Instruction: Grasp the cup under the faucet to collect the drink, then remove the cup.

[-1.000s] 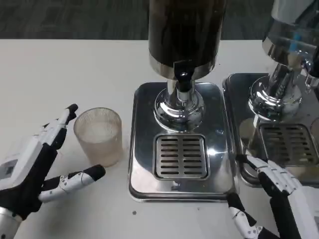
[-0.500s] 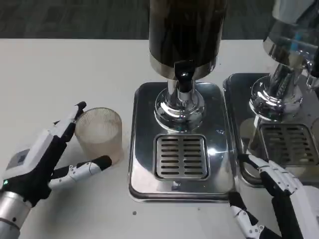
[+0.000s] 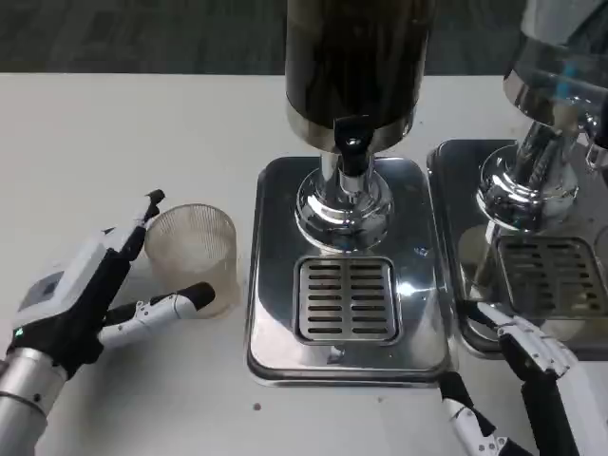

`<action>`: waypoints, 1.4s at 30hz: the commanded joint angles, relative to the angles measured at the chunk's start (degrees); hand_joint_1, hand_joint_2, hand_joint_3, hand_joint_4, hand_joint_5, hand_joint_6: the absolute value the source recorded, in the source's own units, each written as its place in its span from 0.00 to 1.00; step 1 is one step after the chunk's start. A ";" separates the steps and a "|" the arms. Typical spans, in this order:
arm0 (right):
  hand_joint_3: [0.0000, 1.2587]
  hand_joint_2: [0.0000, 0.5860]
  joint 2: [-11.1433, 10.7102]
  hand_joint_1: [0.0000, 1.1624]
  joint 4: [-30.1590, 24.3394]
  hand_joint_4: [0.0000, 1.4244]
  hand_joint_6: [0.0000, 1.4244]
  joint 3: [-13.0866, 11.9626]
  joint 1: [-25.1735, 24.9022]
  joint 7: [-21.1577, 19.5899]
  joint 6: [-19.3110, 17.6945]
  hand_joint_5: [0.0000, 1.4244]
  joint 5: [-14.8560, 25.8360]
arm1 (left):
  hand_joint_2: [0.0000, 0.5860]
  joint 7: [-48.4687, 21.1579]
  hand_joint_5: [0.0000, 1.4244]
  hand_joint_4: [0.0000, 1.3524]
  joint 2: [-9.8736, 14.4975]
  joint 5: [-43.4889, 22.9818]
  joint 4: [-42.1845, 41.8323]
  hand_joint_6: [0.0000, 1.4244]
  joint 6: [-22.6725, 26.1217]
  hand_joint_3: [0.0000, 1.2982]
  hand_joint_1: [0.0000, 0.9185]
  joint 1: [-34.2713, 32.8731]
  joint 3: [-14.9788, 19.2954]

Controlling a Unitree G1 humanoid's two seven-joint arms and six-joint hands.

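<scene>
Head view | left hand (image 3: 71, 304) fingers spread around cup (image 3: 193, 255), touching | right hand (image 3: 532, 380) fingers apart, empty

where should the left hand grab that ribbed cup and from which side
Grip the ribbed cup around its side wall at mid-height, coming in from the cup's left, where the left hand already flanks it with fingers apart. The cup stands upright with its mouth open, and the dispenser tray sits close on its right, so that side looks less open.

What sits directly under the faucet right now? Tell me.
Only the slotted drip grate lies below the faucet; no cup there. The ribbed cup stands left of the tray, at the left hand.
</scene>
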 commanded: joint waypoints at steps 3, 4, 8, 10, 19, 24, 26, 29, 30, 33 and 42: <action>0.20 0.71 0.45 0.31 -0.55 0.17 0.15 0.05 0.58 -0.07 -0.45 0.15 -0.02 | 0.03 2.12 0.07 0.00 -0.11 2.52 1.29 0.05 2.84 0.00 0.03 -1.72 -2.78; 0.20 0.71 0.48 0.31 -0.55 0.17 0.15 0.07 0.59 -0.04 -0.45 0.15 0.03 | 0.03 2.44 0.07 0.00 -0.13 2.72 1.46 0.05 3.08 0.00 0.03 -1.88 -3.07; 0.20 0.71 0.59 0.31 -0.54 0.17 0.15 0.14 0.64 0.02 -0.45 0.15 0.12 | 0.03 3.95 0.09 0.00 -0.46 3.73 2.71 0.06 3.54 0.00 0.04 -2.79 -4.29; 0.20 0.71 0.64 0.31 -0.51 0.18 0.15 0.19 0.70 0.02 -0.44 0.16 0.12 | 0.04 5.12 0.11 0.02 -0.62 4.05 3.32 0.07 3.78 0.00 0.05 -3.16 -4.95; 0.20 0.71 0.95 0.31 -0.52 0.18 0.15 0.30 1.24 0.03 -0.36 0.16 0.02 | 0.07 11.06 0.25 0.14 -1.64 4.86 6.19 0.24 2.61 0.11 0.09 -4.10 -6.54; 0.21 0.71 1.04 0.32 -0.68 0.18 0.15 0.38 1.39 0.29 -0.23 0.17 0.02 | 0.07 12.03 0.32 0.20 -2.48 3.79 8.09 0.42 1.21 0.15 0.09 -4.77 -6.91; 0.21 0.72 1.09 0.33 -0.70 0.18 0.16 0.37 1.35 0.41 -0.17 0.17 0.06 | 0.07 11.93 0.36 0.23 -3.12 2.99 9.07 0.50 0.70 0.17 0.09 -5.02 -6.74; 0.21 0.72 1.13 0.33 -0.81 0.18 0.16 0.32 1.41 0.53 -0.13 0.17 -0.06 | 0.09 12.16 0.41 0.28 -3.86 1.87 10.43 0.58 0.11 0.21 0.10 -5.33 -6.84; 0.21 0.72 1.15 0.33 -0.87 0.18 0.16 0.31 1.45 0.59 -0.11 0.17 -0.09 | 0.09 12.28 0.43 0.29 -4.12 1.60 10.91 0.61 0.01 0.22 0.10 -5.44 -6.89; 0.21 0.72 1.16 0.33 -0.99 0.19 0.16 0.20 1.59 0.72 -0.12 0.17 -0.07 | 0.09 12.41 0.46 0.31 -4.75 1.16 11.99 0.66 -0.04 0.24 0.10 -5.77 -6.97; 0.21 0.72 1.16 0.36 -1.79 0.19 0.17 -0.15 1.94 1.14 0.16 0.17 -0.43 | 0.09 16.37 0.47 0.32 -4.73 5.84 13.60 0.68 0.89 0.25 0.10 -7.36 -11.13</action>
